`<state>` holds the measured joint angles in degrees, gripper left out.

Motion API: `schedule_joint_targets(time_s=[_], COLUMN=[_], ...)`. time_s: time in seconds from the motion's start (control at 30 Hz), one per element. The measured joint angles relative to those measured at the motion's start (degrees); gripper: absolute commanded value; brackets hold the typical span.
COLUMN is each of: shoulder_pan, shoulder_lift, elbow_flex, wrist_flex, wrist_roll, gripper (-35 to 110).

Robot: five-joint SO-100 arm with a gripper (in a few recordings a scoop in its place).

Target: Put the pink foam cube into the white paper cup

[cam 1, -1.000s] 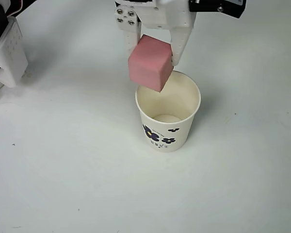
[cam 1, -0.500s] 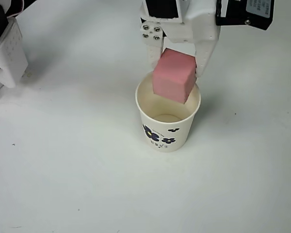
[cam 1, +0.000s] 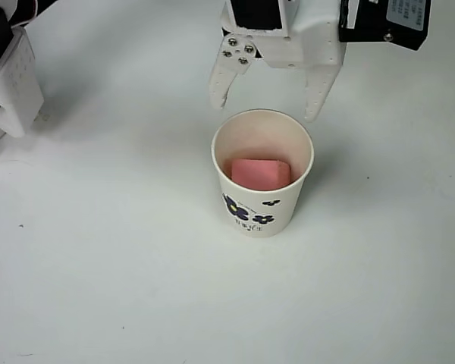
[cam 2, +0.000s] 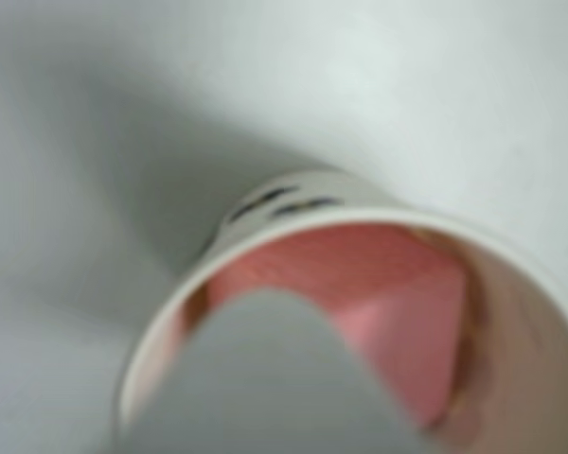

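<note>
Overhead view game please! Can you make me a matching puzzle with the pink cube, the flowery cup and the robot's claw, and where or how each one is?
Things:
1. small pink foam cube
2. white paper cup with blue flowers
3. white two-finger gripper

States:
A. open, above the far rim
B. standing upright on the white table
C. lying at the bottom, inside

Pairs: 1-C, 2-B, 3-A

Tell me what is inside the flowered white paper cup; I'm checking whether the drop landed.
The salmon-pink foam cube lies at the bottom of the cream-white paper cup, below the open hand. The cube covers most of the cup's floor, so anything beneath it cannot be seen.
</note>
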<state>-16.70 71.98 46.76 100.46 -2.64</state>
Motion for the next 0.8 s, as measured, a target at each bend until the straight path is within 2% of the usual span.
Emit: schedule_joint_targets(time_s=[0.1,0.53,0.8], shoulder_pan=[0.7,0.2,-0.4], shoulder_lift=[4.9,41.6,65.6], elbow_flex=[1.9,33.7,64.2], wrist_flex=[0.2,0.3,-10.6], wrist_roll=[1.6,14.0,17.9], gripper=[0,0,0])
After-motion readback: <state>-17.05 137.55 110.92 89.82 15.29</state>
